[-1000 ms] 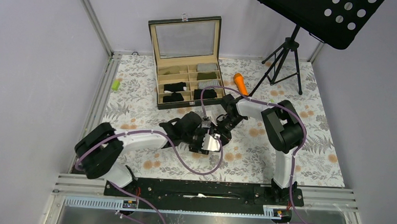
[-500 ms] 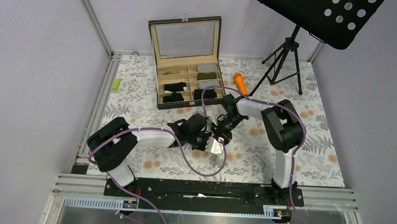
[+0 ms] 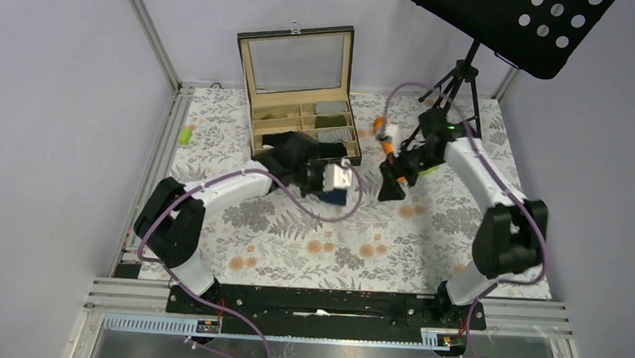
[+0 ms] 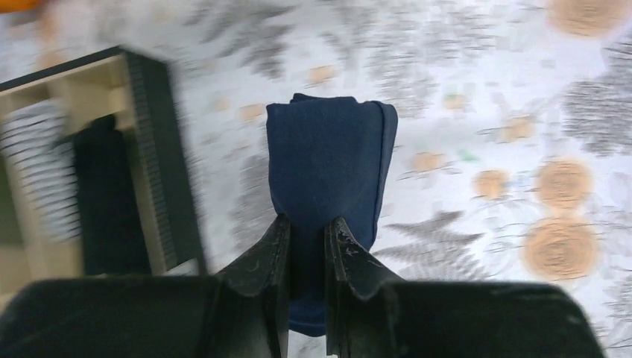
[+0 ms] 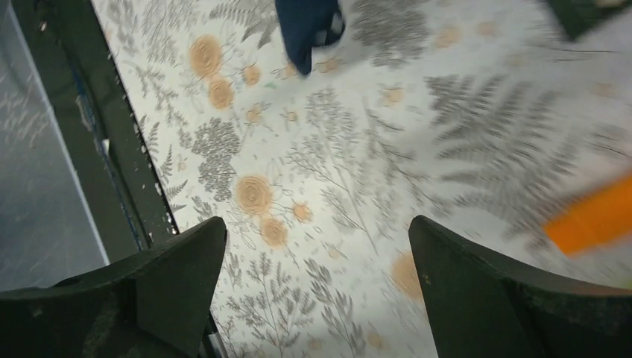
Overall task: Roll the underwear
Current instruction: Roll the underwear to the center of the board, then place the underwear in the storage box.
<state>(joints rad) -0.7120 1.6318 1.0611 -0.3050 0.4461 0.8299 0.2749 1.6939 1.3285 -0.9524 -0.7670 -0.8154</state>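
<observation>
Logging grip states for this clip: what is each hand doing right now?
Left hand: closed on the navy blue underwear.
Right hand: open, holding nothing.

L gripper near-shut, R gripper seemingly wide

Noted hinged compartment box, glass lid raised, at far side of floral mat. Small light-green cylinder near mat's left edge, well apart from box. Orange stick, blurred, lying on mat to right of box. Black music stand on tripod legs, far right corner.
</observation>
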